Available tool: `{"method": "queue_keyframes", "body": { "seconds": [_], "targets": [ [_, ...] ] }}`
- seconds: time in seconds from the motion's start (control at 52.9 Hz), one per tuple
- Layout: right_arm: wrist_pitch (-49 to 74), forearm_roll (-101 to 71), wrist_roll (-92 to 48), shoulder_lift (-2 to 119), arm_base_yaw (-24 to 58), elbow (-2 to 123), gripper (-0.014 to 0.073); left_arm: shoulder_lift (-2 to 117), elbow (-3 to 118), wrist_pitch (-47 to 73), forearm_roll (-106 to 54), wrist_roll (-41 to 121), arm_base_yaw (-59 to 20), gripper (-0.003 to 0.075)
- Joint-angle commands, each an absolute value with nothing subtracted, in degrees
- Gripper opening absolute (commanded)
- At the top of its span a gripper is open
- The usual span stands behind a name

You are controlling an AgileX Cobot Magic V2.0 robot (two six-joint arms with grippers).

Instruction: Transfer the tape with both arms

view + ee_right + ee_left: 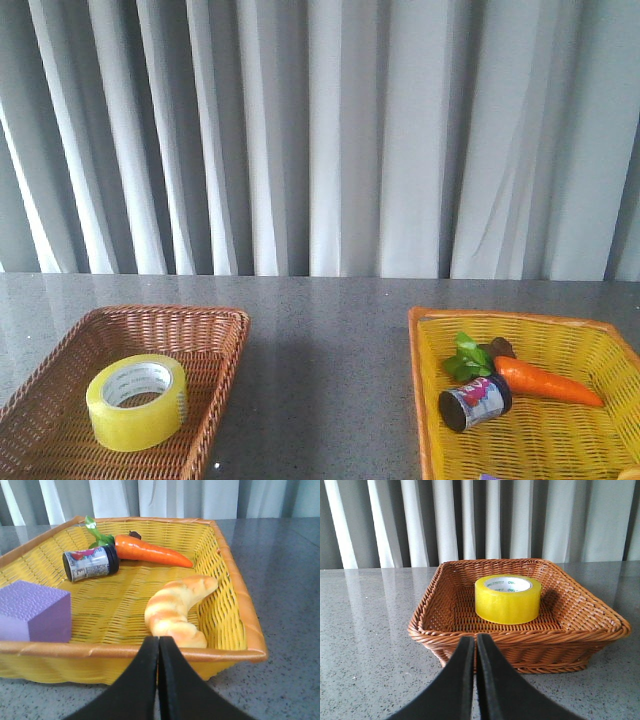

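- table (pixel 330 340): grey speckled top, grey-white curtain (pixel 320 130) behind.
- brown basket (pixel 60 400): wicker, on the left of the table; holds the tape only.
- tape (pixel 137 401): yellow roll with white core, green print on the core; inside the brown basket, near its middle. in the front view it leans, core opening facing up and toward the camera; in the left wrist view (pixel 508 599) it looks to sit flat, axis near upright, opening upward.
- left gripper (pixel 474 645): black fingers pressed together, clenched on nothing; just outside the near rim of the brown basket, apart from the tape.
- yellow basket (pixel 425 400): wicker, orange rim, on the right of the table.
- can (pixel 475 404): small, printed label, dark lid, lying on its side in the yellow basket.
- carrot (pixel 545 382): orange, green leaves, lying just beside the can.
- purple block (pixel 32 612): in the yellow basket, near corner.
- croissant (pixel 177 610): striped, curved, by the basket wall.
- right gripper (pixel 159 642): black fingers clenched, empty, at the yellow basket's near rim.
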State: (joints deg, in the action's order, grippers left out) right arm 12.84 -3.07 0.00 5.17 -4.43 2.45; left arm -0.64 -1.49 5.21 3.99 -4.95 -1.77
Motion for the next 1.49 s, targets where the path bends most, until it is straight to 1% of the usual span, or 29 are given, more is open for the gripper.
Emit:
{"method": "queue_keyframes", "body": {
  "seconds": [0.0,0.17,0.718,1.475],
  "targets": [
    [8.1,-2.9,0.0,3.3,-4.5,1.9,-0.0008,-1.6,-0.2,1.1,3.3,-5.1,-1.7,-0.0006],
    [8.1,-0.4,0.0,-1.6,-4.5,-0.5,-0.0008,-1.6,-0.2,1.1,3.3,-5.1,-1.7,-0.0006],
    [2.7,1.4,0.0,-1.5,-4.5,-1.9,-0.0008,-1.6,-0.2,1.1,3.3,-5.1,-1.7,-0.0006],
    [2.7,1.6,0.6,-1.5,-4.5,-1.9,-0.0008,-1.6,-0.2,1.1,3.3,-5.1,-1.7,-0.0006]
  ]
}}
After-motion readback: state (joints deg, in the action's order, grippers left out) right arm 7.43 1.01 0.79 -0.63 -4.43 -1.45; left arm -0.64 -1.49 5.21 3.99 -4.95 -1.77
